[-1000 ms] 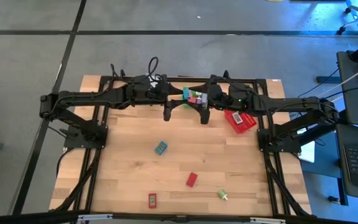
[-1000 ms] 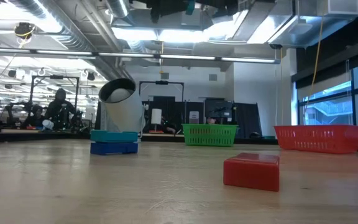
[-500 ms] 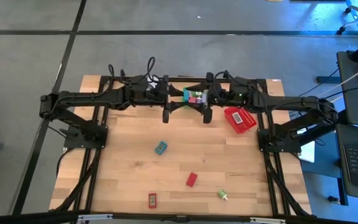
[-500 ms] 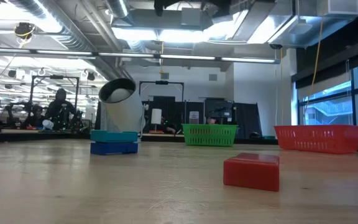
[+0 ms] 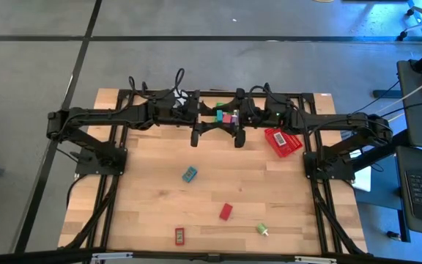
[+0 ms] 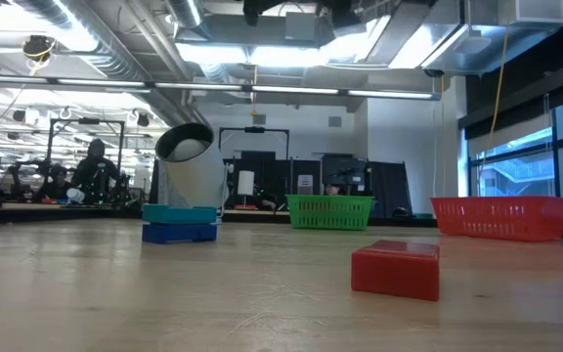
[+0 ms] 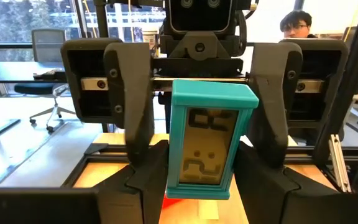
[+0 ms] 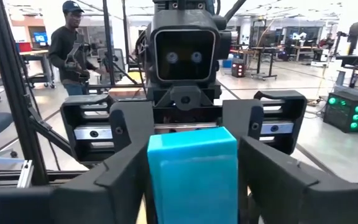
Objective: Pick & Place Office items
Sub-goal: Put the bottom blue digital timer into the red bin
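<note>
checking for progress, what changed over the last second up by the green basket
The right gripper slid toward the left gripper, and the two now face each other with a teal block between them. The left one grips it. The loose pieces on the table and the red basket stayed put.

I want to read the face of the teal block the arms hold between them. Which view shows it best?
The left wrist view: the teal block sits in the middle of it, printed face forward. The right wrist view shows its plain back, the high view only a speck between the arms, the low view nothing.
</note>
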Robot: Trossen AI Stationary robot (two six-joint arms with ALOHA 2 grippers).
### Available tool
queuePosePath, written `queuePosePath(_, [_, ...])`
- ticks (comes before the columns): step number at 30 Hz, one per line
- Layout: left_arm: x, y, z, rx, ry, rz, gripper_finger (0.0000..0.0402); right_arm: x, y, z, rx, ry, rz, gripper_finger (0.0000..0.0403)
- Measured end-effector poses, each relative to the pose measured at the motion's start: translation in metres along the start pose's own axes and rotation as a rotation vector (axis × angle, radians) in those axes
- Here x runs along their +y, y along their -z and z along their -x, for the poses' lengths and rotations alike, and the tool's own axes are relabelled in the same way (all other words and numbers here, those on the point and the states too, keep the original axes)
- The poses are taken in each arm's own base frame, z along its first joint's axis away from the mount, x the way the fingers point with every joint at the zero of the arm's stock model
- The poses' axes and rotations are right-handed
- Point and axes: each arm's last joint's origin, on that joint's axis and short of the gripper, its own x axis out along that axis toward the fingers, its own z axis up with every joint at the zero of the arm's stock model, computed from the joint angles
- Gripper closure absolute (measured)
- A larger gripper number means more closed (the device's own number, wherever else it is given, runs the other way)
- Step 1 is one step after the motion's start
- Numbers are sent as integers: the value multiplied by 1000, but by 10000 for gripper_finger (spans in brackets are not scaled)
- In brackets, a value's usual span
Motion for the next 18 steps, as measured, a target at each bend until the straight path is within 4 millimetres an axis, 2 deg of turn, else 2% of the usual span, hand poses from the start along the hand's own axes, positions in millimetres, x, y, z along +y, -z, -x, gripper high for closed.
queuePosePath(6, [0,0,0,1,-4,11,238,1,0,0,1,27,3,247])
queuePosePath(11, [0,0,0,0,-6,20,225,0,0,0,1,28,6,249])
queuePosePath(18, [1,2,0,17,-33,61,178,-3,1,0,9,37,-1,249])
